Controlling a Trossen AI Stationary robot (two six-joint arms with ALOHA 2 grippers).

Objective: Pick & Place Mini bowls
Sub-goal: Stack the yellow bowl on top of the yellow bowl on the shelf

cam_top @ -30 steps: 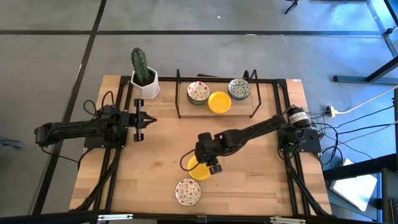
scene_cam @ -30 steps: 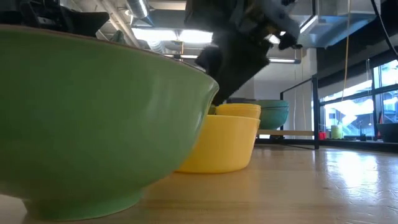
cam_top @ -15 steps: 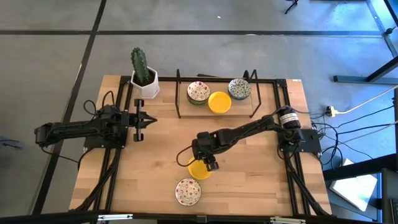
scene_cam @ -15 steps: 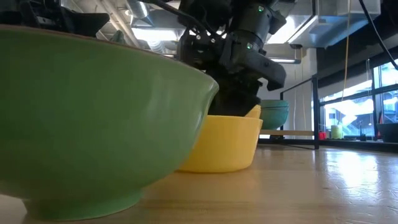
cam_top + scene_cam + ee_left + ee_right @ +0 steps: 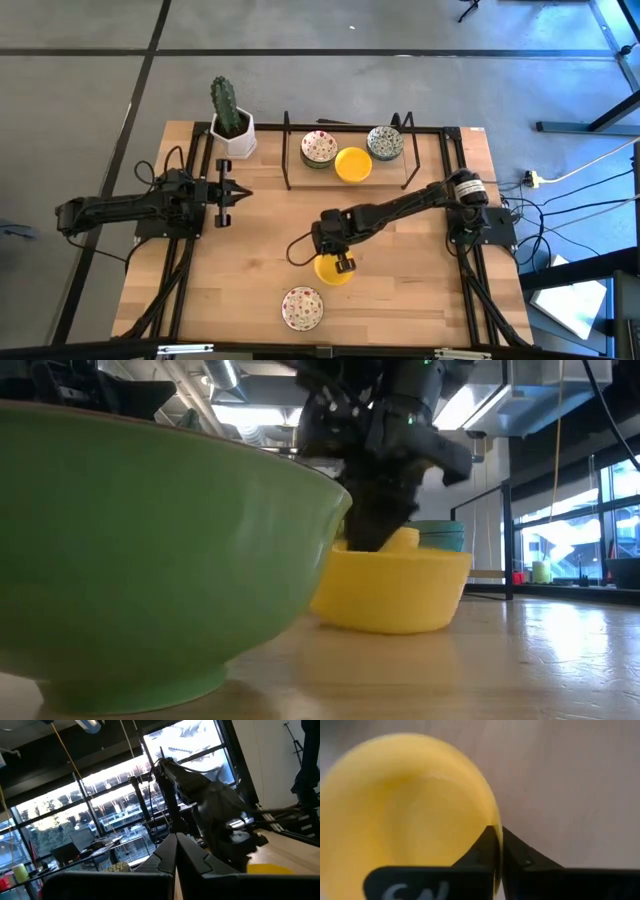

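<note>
Three bowls on rack behind, cactus pot left of it, two bowls near front

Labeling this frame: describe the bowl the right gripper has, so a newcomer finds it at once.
On the wooden table, look in front of the black wire rack to where the right gripper reaches down at mid-table. It is shut on the rim of a plain yellow bowl. The red-specked white bowl lies apart, nearer the front edge; another yellow bowl sits on the rack.
</note>
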